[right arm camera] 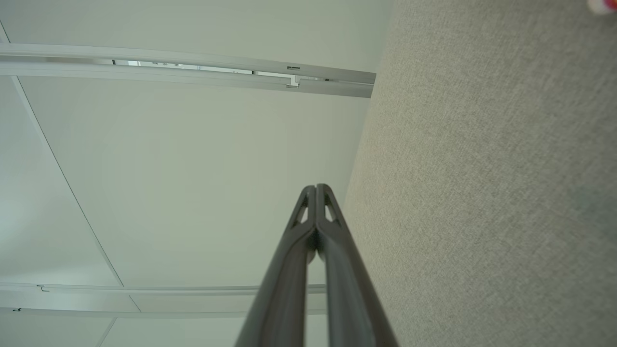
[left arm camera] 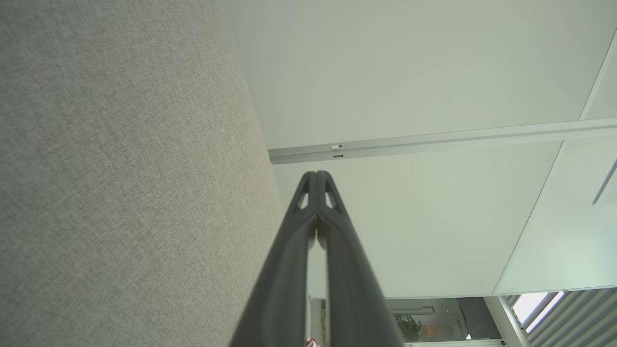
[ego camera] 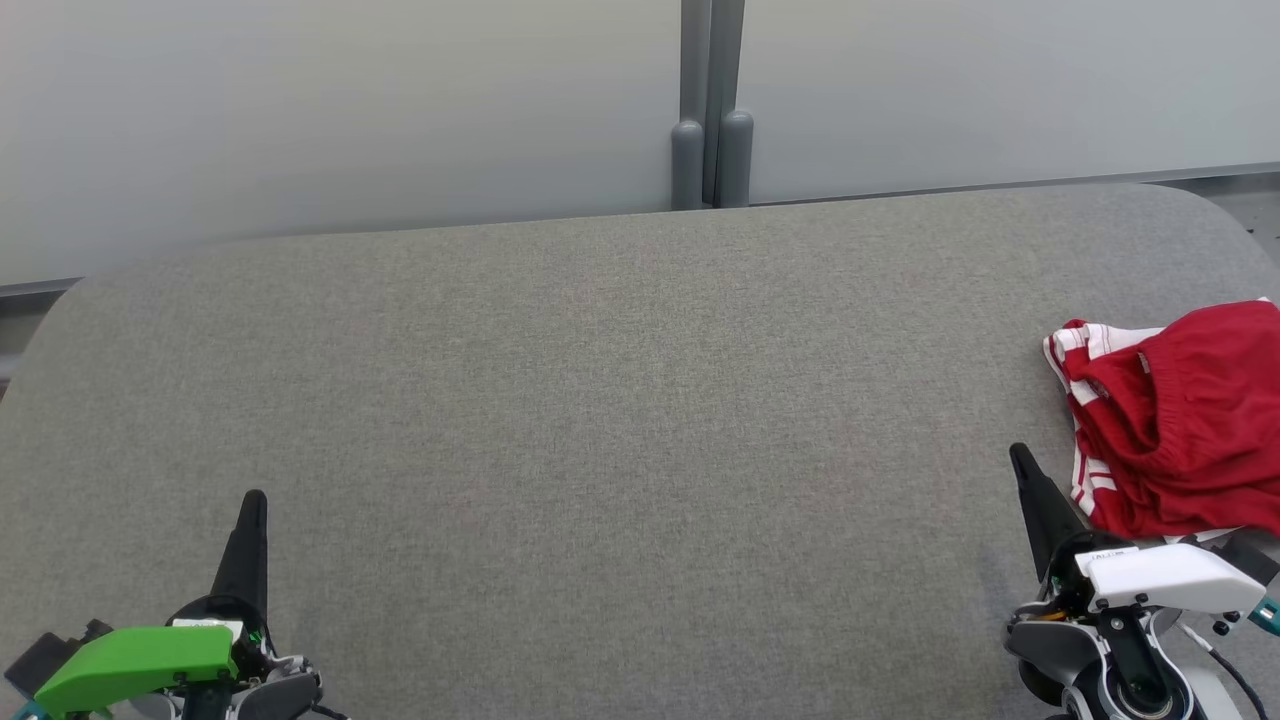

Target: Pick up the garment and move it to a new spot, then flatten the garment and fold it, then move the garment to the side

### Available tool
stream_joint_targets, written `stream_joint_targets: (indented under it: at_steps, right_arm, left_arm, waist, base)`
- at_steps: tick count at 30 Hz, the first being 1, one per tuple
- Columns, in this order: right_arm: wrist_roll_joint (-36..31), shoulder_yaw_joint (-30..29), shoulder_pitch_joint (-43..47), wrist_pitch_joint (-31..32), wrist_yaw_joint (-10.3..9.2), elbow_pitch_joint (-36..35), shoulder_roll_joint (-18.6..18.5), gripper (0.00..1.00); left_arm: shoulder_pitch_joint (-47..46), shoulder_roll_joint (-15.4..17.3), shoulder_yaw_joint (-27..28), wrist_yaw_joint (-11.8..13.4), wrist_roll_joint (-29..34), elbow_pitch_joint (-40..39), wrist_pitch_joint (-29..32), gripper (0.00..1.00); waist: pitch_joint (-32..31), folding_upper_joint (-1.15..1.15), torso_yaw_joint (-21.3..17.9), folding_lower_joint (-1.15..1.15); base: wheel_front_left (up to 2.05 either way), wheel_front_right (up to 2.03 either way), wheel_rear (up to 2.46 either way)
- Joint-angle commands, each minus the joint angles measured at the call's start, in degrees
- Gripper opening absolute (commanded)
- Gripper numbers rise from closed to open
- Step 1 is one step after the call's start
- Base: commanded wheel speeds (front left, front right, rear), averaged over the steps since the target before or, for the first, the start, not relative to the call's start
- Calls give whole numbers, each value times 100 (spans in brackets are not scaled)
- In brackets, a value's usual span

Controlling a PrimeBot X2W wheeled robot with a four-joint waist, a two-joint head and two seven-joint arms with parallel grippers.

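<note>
Folded red fabric garment with white side stripes (ego camera: 1180,430) lies in a compact stack at the far right of the grey woven-cloth bench (ego camera: 600,400), its right part cut off by the edge of the head view. A gathered hem or waistband runs across the stack; stripes show along its left and upper-left folds. Nothing holds it. Just beside it, to its lower left, the right gripper (ego camera: 1022,462) points up the view, a thin strip of bench showing between its dark tip and the cloth. The white wrist cover (ego camera: 1165,580) overlaps the garment's lower edge in this view; contact there cannot be told. Right wrist view: right gripper (right arm camera: 315,188) has its jaws pressed together tip to tip, empty, with the bench (right arm camera: 482,193) at one side. Well apart, at the lower left, the left gripper (ego camera: 254,503) also points up, above a bright green wrist cover (ego camera: 140,665). Left wrist view: left gripper (left arm camera: 316,174) has its jaws closed flat on each other, gripping nothing, the bench (left arm camera: 120,168) alongside. Behind the bench's rounded far edge stand pale frosted wall panels (ego camera: 350,110), joined at a grey upright post (ego camera: 710,100).
</note>
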Motion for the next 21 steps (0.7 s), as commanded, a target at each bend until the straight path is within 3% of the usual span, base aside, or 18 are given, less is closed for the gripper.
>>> stream_joint_targets:
  at_steps: [1,21]
  right_arm:
    - [147,-30,-83,44,4,7,-6,0]
    - [626,-96,-90,135,4,41,12,0]
  left_arm:
    - [-100,-12,71,-59,-107,-2,48,0]
    - [-134,-92,257,-161,-470,26,199,0]
  waist:
    - [4,15,2,0]
    - [28,17,14,0]
  base:
    - [0,0,0]
    - [0,0,0]
